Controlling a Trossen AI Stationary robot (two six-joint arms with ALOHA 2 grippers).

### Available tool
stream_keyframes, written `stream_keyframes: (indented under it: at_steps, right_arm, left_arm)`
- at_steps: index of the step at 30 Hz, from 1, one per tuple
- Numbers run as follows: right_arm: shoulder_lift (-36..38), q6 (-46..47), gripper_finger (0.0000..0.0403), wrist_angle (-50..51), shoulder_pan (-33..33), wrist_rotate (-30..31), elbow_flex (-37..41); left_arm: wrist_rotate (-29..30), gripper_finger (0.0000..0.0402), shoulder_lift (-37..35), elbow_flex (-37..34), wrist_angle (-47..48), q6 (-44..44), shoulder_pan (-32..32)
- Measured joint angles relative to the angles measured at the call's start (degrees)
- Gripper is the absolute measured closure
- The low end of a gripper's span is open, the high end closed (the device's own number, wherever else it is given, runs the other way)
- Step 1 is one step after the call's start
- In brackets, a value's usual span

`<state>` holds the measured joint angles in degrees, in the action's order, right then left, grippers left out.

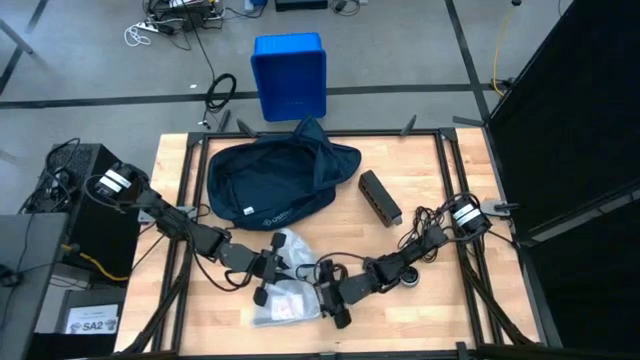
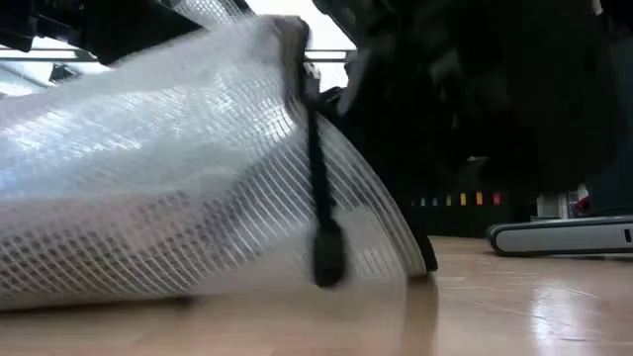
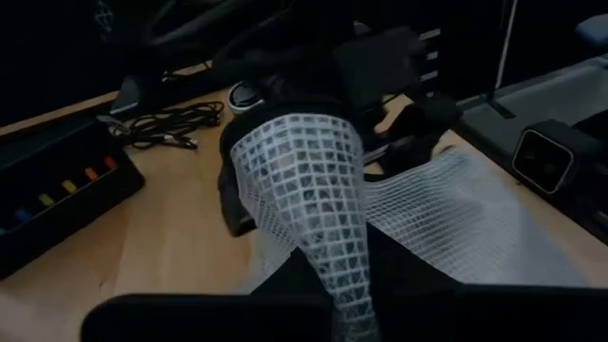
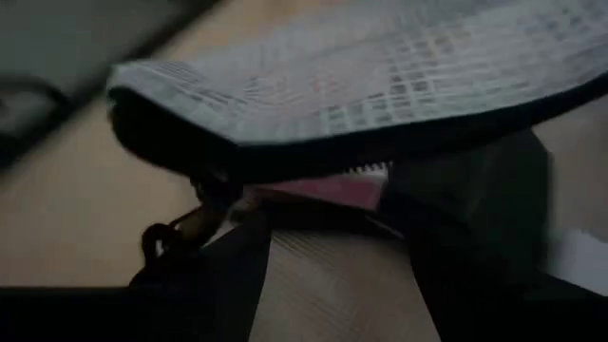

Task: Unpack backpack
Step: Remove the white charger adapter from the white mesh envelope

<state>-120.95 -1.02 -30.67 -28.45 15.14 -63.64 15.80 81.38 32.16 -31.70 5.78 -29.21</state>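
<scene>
The left gripper (image 1: 268, 268) sits at the front-centre of the worktop (image 1: 420, 180), its jaws fully closed on the left edge of a translucent mesh zip pouch (image 1: 285, 290); the left wrist view shows the mesh fabric bunched and pulled up between the fingers. The pouch is partly raised off the wood in front of the backpack (image 1: 275, 180), clear of it. The right gripper (image 1: 330, 295) is at the right edge of the same pouch. Its jaws stand partly apart in the right wrist view, with the pouch's dark-bound edge across the gap (whether they have any hold on it cannot be told).

Progress, as a judgement: one item, the pouch, is out of the backpack, and a dark rectangular case (image 1: 380, 197) lies to the right of the bag. The backpack is slumped open at the rear-centre of the worktop; its contents are not visible, so the remaining work cannot be stated.

The surface is pale wood planking inside a dark frame. Beyond the far edge, a blue plastic bin (image 1: 290, 75) stands on a grey floor with loose cables.
</scene>
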Motion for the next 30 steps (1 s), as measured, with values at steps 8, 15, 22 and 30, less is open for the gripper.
stream_keyframes:
  at_steps: [8,15,22,30]
  right_arm:
    - [0.59,1.47,0.0121,-4.26,0.07,-1.59,0.00]
    - [0.51,1.49,0.0055,-5.01,0.77,-1.39,0.00]
    - [0.22,-0.34,0.0025,-3.96,2.09,2.47,0.00]
    - [0.20,-13.06,0.0044,1.69,1.55,11.14,-0.07]
  left_arm:
    - [5.60,0.0401,0.00,0.00,0.40,-0.02,0.36]
    - [9.63,0.0401,0.00,0.00,-0.29,-0.35,1.61]
    - [10.78,0.0401,0.00,0.00,-0.61,-1.55,2.67]
    - [10.76,0.0401,0.00,0.00,-0.03,-1.57,2.67]
